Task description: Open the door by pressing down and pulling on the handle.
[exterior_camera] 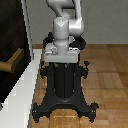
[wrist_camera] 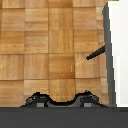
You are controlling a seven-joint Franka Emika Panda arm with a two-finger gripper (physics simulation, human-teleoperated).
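The door (exterior_camera: pixel 11 30) is a very dark panel at the exterior view's left, edged by a white frame (exterior_camera: pixel 28 30). The tan handle (exterior_camera: pixel 11 63) sticks out from the panel at mid height. My grey-white gripper (exterior_camera: pixel 60 54) hangs in front of the black pedestal, to the handle's right in the exterior view and well apart from it. Its fingers do not show clearly against the pedestal. In the wrist view the white frame (wrist_camera: pixel 119 50) fills one side over the wood floor. The handle and my fingers do not show there.
The black robot pedestal (exterior_camera: pixel 64 82) with spread feet stands on the wood floor (exterior_camera: pixel 107 75), close beside the white frame's base (exterior_camera: pixel 20 87). Its feet (wrist_camera: pixel 60 100) show in the wrist view. A dark leg reaches down to the floor from under the frame's edge.
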